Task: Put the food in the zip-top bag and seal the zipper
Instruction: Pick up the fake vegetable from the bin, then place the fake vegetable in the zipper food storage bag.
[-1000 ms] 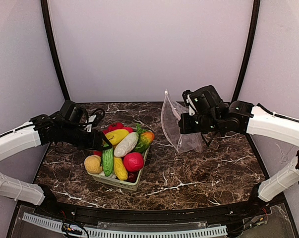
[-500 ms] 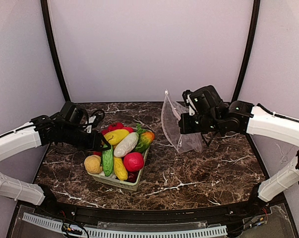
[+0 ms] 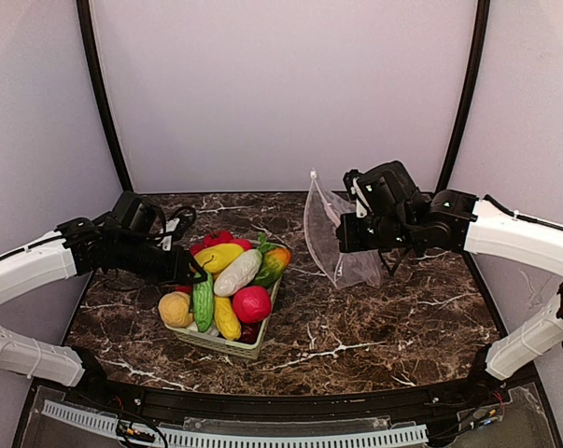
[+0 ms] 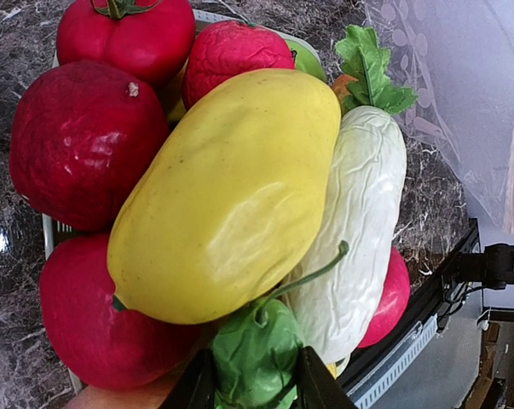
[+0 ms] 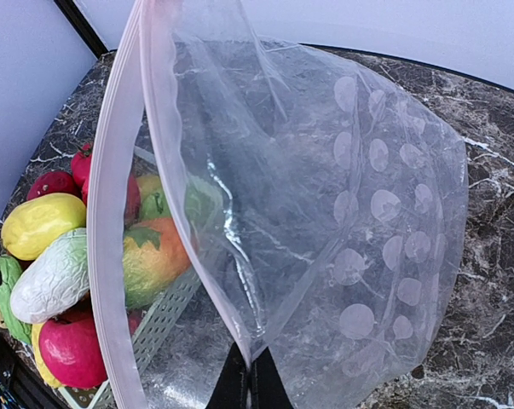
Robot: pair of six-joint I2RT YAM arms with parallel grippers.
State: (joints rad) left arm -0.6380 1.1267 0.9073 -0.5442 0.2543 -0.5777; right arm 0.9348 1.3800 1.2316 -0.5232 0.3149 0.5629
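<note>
Low centre in the left wrist view, our left gripper (image 4: 255, 379) sits narrow, pinching the green gourd (image 4: 252, 341) — we should lift straight, clear of the yellow fruit (image 4: 227, 196). Farther, frame right, our right gripper (image 5: 248, 388) clamps the zip-top bag (image 5: 325, 213) upright — mouth facing the basket (image 3: 227, 345).

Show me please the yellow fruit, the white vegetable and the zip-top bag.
yellow fruit (image 4: 227, 196): left wrist view, middle of its skin.
white vegetable (image 4: 359, 230): left wrist view, its wrinkled body.
zip-top bag (image 5: 325, 213): right wrist view, its dotted clear wall.
</note>
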